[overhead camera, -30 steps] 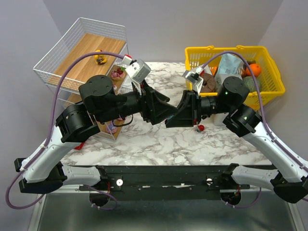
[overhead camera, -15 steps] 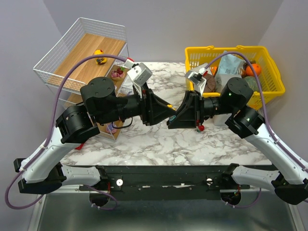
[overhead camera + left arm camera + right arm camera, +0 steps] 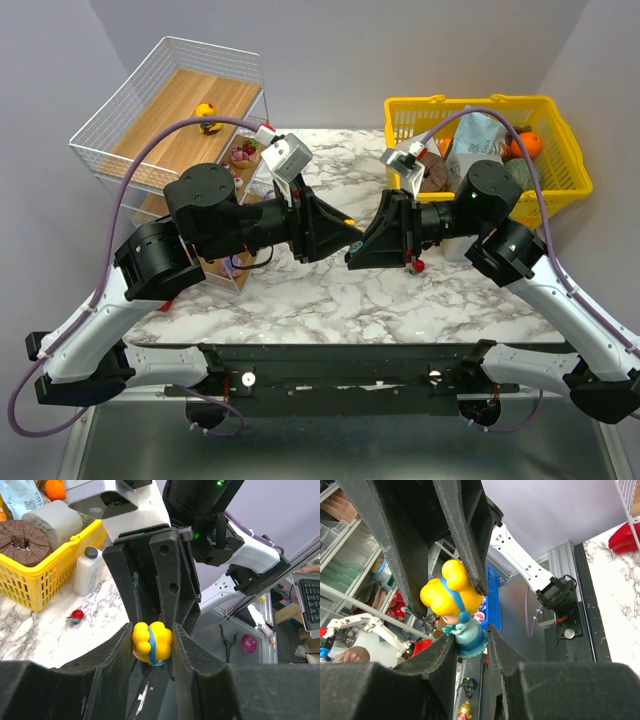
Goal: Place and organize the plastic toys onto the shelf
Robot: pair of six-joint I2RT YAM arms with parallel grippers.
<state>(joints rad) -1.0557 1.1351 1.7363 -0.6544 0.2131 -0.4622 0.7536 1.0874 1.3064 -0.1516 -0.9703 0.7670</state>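
**A:** While the shelf (image 3: 165,100) waits at ten o'clock with a yellow duck (image 3: 205,112) on its top board, have the arms done much?

**B:** Little. Over the last second they edged closer above the table's middle, and a yellow speck now shows between the tips. The left gripper (image 3: 152,632) presses the figurine (image 3: 449,597) at its yellow head. The right gripper (image 3: 470,637) pinches its teal dress.

**A:** A handover, then?

**B:** I'd judge so. Both hold it in mid-air, and the shelf-side left arm should take it. A small red toy (image 3: 417,265) lies on the table at their four o'clock.
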